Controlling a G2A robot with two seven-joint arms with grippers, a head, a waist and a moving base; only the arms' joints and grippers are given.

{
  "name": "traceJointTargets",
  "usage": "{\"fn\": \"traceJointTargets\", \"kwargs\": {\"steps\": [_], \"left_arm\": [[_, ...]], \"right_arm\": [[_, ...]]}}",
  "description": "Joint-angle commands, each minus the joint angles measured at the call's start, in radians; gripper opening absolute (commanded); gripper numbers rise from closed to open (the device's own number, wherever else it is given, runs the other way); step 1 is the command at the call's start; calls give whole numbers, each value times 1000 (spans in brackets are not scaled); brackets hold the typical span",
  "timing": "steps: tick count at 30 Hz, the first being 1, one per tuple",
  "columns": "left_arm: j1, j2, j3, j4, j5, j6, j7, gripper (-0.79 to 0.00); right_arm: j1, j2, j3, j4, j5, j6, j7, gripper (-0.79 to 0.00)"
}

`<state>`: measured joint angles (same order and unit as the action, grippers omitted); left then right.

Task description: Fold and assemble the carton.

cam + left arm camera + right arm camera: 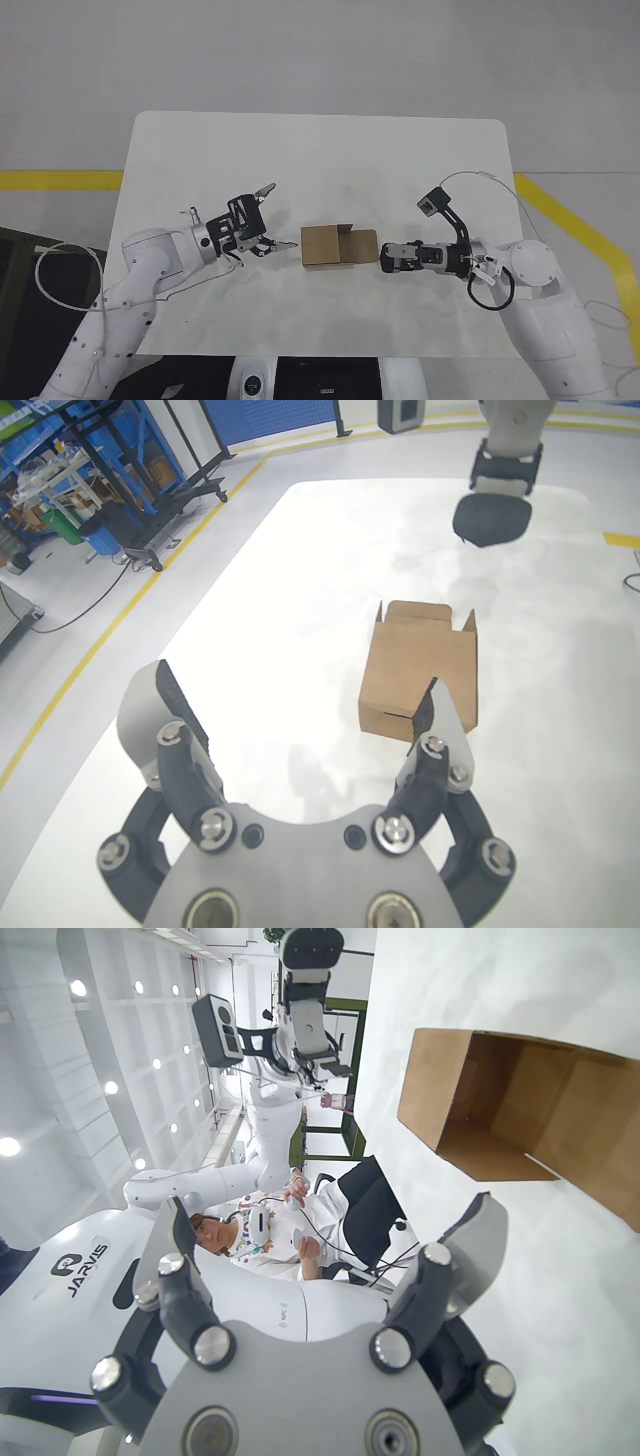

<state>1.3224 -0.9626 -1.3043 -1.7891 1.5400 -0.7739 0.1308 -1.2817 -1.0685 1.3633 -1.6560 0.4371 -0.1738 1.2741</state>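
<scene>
A small brown carton [338,246] lies on its side near the middle of the white table [320,150]. Its closed end with a slit seam faces my left gripper [268,218], and its open end with loose flaps faces my right gripper [386,258]. The left gripper [300,675] is open and empty, a short way off the carton [420,665], with one fingertip [440,700] in front of the carton's near corner. My right gripper [327,1200] is open and turned on its side. It sits just outside the carton's [525,1113] hollow mouth and touches nothing.
The table's front edge [300,355] runs close behind both arms. A thin cable [480,178] loops over the table by the right arm. Yellow floor tape [60,180] lies beyond the table's sides.
</scene>
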Motion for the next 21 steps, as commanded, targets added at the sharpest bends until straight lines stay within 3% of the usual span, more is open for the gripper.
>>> {"fn": "traceJointTargets", "kwargs": {"steps": [1, 7, 14, 21], "left_arm": [[4, 2, 13, 18, 63, -10, 57, 0], [-10, 0, 68, 60, 89, -70, 101, 0], [-17, 0, 92, 64, 54, -136, 62, 0], [-10, -6, 142, 54, 96, -71, 63, 0]], "right_arm": [[-3, 1, 3, 0, 10, -2, -5, 0], [-12, 3, -6, 2, 24, -7, -12, 0], [-3, 6, -16, 9, 36, -7, -7, 0], [0, 7, -31, 19, 48, -16, -16, 0]]}}
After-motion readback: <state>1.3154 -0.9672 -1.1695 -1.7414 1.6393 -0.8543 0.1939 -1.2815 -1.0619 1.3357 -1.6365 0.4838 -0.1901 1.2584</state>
